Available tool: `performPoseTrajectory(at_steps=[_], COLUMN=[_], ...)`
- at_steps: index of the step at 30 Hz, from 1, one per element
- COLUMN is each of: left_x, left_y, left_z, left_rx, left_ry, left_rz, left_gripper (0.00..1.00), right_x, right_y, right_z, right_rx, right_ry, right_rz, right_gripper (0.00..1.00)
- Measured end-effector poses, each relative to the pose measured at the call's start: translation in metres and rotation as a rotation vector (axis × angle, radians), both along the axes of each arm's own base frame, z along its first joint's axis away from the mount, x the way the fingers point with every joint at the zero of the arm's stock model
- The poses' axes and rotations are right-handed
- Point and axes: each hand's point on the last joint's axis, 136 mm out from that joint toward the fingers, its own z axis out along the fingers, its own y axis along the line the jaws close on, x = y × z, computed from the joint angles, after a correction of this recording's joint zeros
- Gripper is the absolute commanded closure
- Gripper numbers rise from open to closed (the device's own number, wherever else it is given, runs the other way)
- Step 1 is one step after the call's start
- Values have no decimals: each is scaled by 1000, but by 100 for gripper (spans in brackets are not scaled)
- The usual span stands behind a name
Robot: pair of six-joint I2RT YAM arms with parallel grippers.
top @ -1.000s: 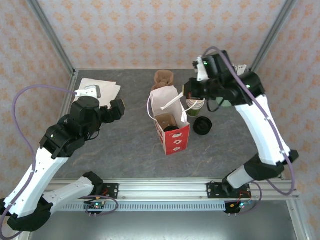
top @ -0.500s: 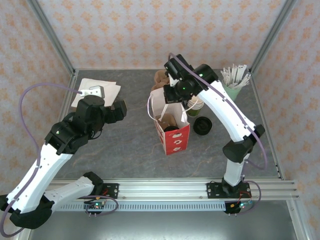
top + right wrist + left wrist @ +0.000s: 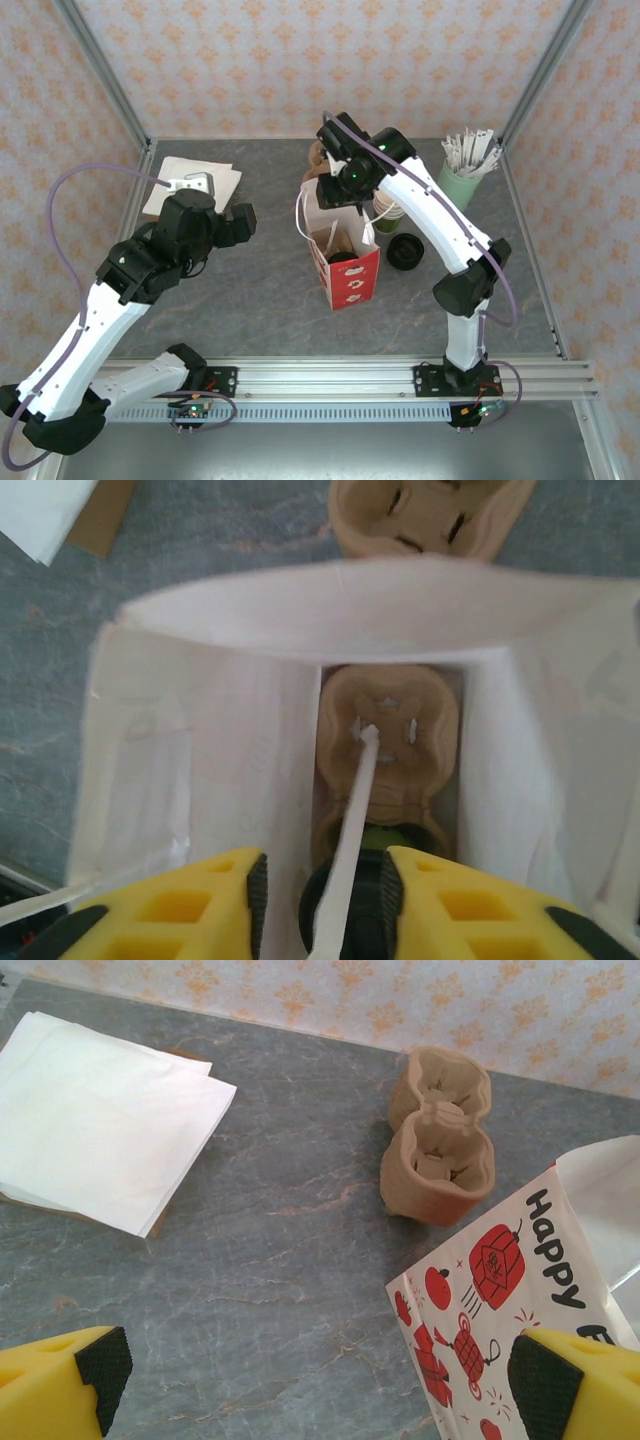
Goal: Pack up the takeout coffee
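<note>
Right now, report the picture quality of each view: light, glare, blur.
Top external: even light, sharp throughout, only faint shadows around the paper bag. Left wrist: table and pulp carrier crisp, the napkins nearly blown out white, the left gripper soft-edged at the bottom corners. Right wrist: bag walls washed pale, the right gripper close and blurred.

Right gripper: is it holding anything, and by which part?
Nothing is gripped: the right gripper has its jaws apart above the bag, with a white stick free between them.
</note>
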Motion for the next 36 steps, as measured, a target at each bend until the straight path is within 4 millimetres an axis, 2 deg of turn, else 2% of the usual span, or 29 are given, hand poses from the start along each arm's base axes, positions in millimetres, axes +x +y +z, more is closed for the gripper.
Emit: performPoseTrajectory(at_steps=[5, 10, 13, 17, 20, 21, 23, 27, 30, 36], left_x=[6, 16, 23, 40, 54, 60, 70, 99, 121, 145], left_y=[5, 19, 30, 45, 55, 58, 65, 72, 73, 79], left_z=[-8, -16, -23, -39, -50, -55, -63, -80, -98, -147], left_rx=[-21, -72, -100, -106, -95, -94, -83, -23, 30, 209], left_ry=[37, 85, 121, 202, 252, 270, 305, 384, 453, 603], left_rz=[17, 54, 73, 101, 111, 114, 117, 94, 58, 22], left_gripper=[0, 0, 2, 7, 11, 15, 17, 19, 18, 11], right_x=[15, 16, 5, -20, -38, -43, -51, -62, -67, -76], right_y=[-9, -39, -64, -98, -122, -129, -138, -145, -150, -164], right_z=[41, 77, 105, 140, 154, 156, 155, 141, 127, 113], right_rx=[50, 79, 111, 177, 216, 224, 237, 239, 229, 196], right_ry=[-118, -215, -299, -422, -496, -515, -541, -551, -543, -552], right_rz=[-35, -100, -141, -187, -222, -233, -243, -243, -253, -281], right_gripper=[53, 49, 45, 37, 29, 25, 17, 0, 1, 1])
